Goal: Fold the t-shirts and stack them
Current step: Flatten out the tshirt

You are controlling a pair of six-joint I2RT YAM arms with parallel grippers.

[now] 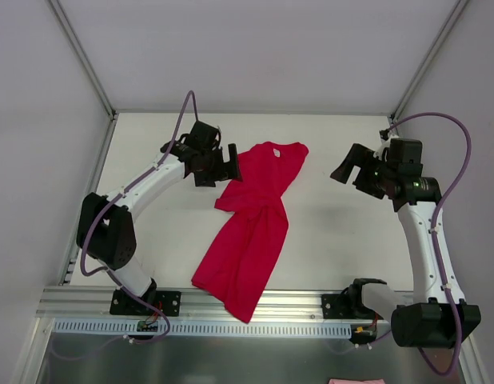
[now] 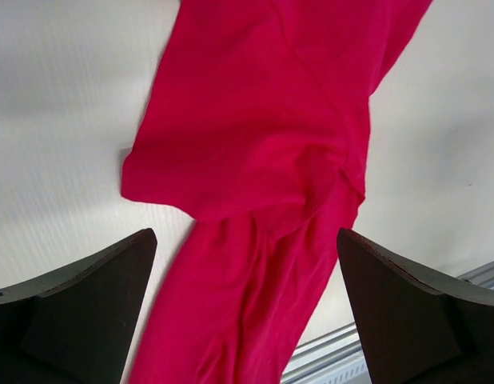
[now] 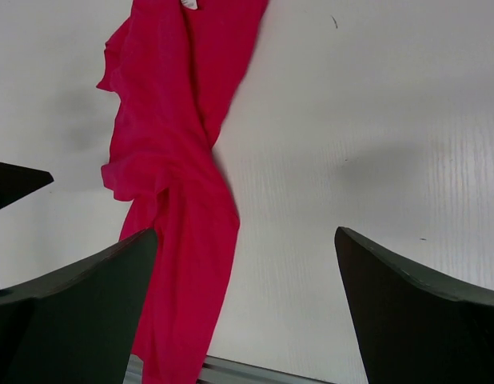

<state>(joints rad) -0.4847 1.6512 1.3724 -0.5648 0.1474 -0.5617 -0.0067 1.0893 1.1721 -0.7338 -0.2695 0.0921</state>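
One crimson t-shirt lies bunched lengthwise down the middle of the white table, collar end far, hem hanging over the near edge. Its waist is twisted narrow, and a sleeve sticks out to the left. My left gripper hovers open just above that left sleeve; in the left wrist view the t-shirt fills the space beyond the open left gripper. My right gripper is open over bare table to the right of the shirt. In its wrist view the t-shirt lies left of the open right gripper.
An aluminium rail runs along the near table edge between the two arm bases. White walls with metal frame posts close in the left, back and right sides. A bit of pink cloth shows at the bottom edge, below the table.
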